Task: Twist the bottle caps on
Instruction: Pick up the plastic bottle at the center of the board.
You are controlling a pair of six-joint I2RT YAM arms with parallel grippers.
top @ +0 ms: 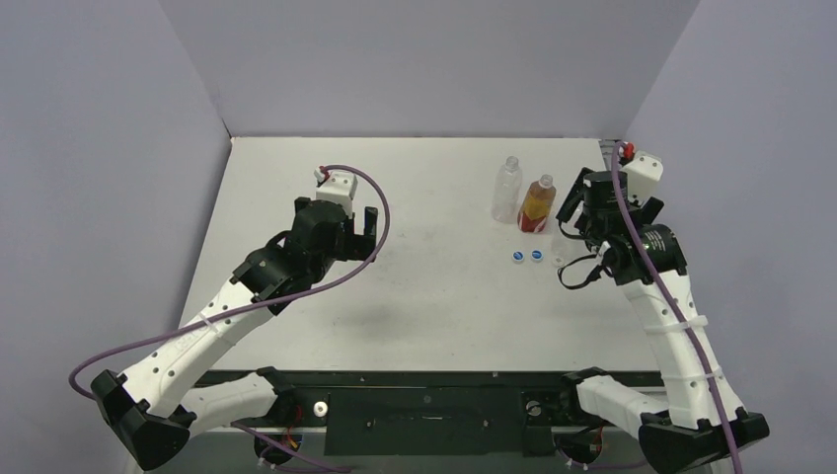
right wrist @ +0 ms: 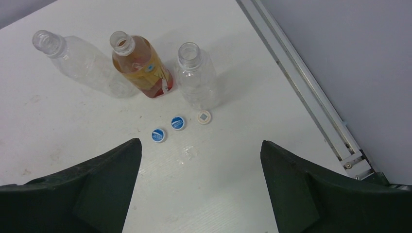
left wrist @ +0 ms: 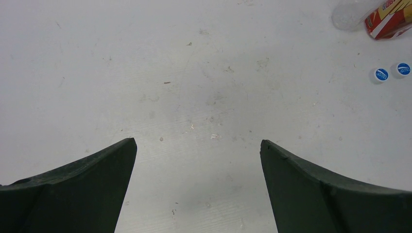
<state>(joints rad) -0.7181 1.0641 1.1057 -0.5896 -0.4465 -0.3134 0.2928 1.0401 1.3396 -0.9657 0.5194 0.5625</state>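
In the right wrist view three uncapped bottles stand in a row: a clear bottle (right wrist: 80,60) on the left, the amber bottle (right wrist: 141,65) with a red band in the middle, and a shorter clear bottle (right wrist: 197,80) on the right. In front of them lie two blue-and-white caps (right wrist: 158,135) (right wrist: 178,123) and a plain white cap (right wrist: 204,116). My right gripper (right wrist: 200,143) is open and empty, above the table just short of the caps. My left gripper (left wrist: 198,143) is open and empty over bare table, far left of the caps (left wrist: 381,74).
A metal rail (right wrist: 311,92) runs along the table's right edge beside the grey wall. In the top view the bottles (top: 507,188) (top: 538,204) stand at the back right, with my right arm (top: 632,247) close beside them.
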